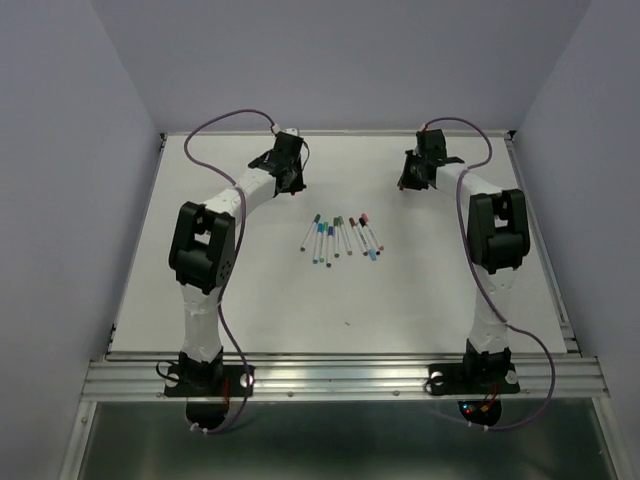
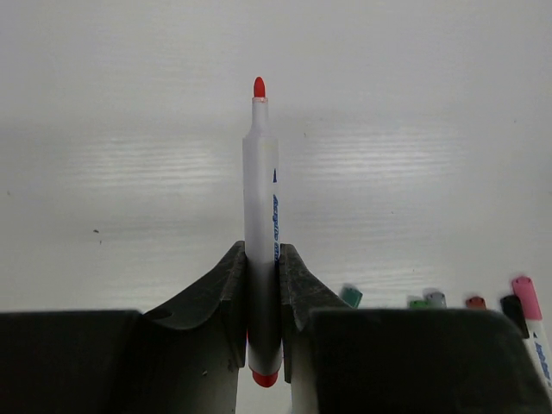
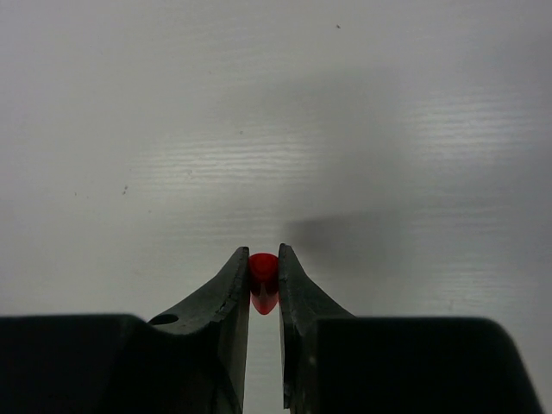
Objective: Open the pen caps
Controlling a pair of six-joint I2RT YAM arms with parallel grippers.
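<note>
My left gripper [image 2: 261, 252] is shut on a white-barrelled pen [image 2: 260, 181]. The pen points away from the wrist, its bare red tip [image 2: 259, 87] uncovered and its red end down between the jaws. A small red pen cap [image 3: 263, 278] is pinched at the fingertips of my right gripper [image 3: 263, 255]. In the top view the left gripper [image 1: 291, 181] and right gripper [image 1: 411, 179] hover apart over the far half of the table. Several capped pens [image 1: 340, 237] lie in a row between and in front of them. Some of their coloured caps [image 2: 475, 302] peek past the left fingers.
The white table [image 1: 300, 310] is boxed in by pale walls on three sides. An aluminium rail [image 1: 340, 378] runs along its near edge. Purple cables [image 1: 225, 122] loop from each gripper back to the arm's base.
</note>
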